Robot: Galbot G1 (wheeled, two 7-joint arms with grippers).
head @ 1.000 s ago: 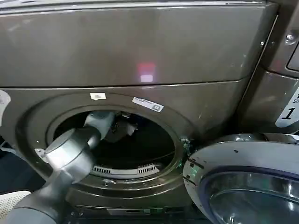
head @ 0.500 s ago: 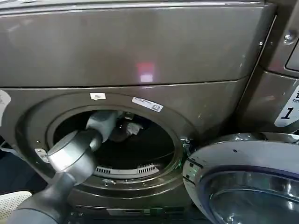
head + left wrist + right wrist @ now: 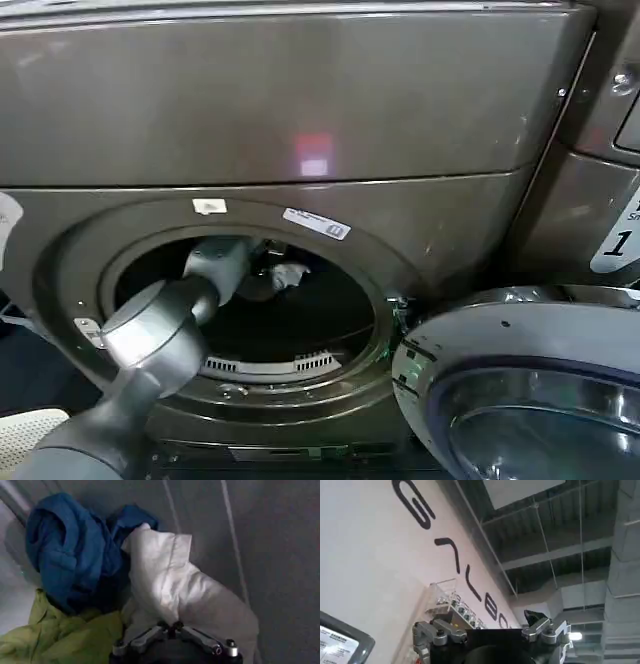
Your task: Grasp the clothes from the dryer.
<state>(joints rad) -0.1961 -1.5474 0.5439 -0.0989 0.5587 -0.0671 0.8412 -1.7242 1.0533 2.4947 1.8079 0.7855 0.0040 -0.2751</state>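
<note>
Your left end effector [image 3: 285, 275] reaches through the dryer [image 3: 300, 100] porthole at the head view's centre-left, fingers seemingly clenched on the white garment of the clothes [image 3: 170, 580], since the heap lies deep in the drum.

Left arm extended forward, left gripper [image 3: 283, 275] shut; right gripper [image 3: 490, 630] raised, open.
</note>
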